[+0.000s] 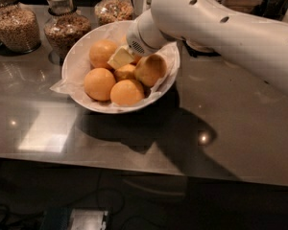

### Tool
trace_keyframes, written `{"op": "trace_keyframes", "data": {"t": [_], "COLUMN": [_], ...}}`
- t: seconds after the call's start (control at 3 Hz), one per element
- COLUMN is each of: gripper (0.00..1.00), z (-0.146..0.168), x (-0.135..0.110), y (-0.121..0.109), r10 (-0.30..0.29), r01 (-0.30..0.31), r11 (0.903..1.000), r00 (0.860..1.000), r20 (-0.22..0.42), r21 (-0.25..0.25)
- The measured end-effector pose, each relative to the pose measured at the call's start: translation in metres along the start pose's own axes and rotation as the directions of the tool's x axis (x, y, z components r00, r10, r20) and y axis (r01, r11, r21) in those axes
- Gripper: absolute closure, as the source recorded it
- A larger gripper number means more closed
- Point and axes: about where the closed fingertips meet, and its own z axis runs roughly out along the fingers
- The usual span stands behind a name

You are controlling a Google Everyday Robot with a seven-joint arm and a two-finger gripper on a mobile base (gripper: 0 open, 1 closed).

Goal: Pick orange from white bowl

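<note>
Oranges [99, 84] are lying piled in the white bowl [76, 63] with its crinkled paper liner, on a grey countertop [230, 123]. The gripper [121, 57] is reaching into the bowl from the right, resting among the upper oranges; whether it is grasping one cannot be told. Glass jars [62, 28] are standing behind.

- Countertop [240, 128]: carries the bowl [73, 56], left of centre.
- Paper liner [62, 86]: lies inside the bowl, its edge overhanging the left rim.
- Oranges [99, 84]: five in the bowl on the liner, packed together and touching.
- Gripper [121, 59]: down inside the bowl, between the rear-left orange and the right-hand one.
- Arm [221, 28]: reaches in from the right, over the bowl's rear rim.
- Jars [62, 28]: three in a row on the countertop, behind and left of the bowl.
</note>
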Motion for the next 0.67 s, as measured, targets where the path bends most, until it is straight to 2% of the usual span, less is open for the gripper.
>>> {"op": "trace_keyframes", "data": {"t": [0.67], "gripper": [1.00], "z": [-0.0018], "x": [0.0005], "y": [-0.0032], "r10": [-0.002], "r01": [0.002], "r11": [1.0000], "r00": [1.000], "r20": [-0.011], "r21": [0.009]}}
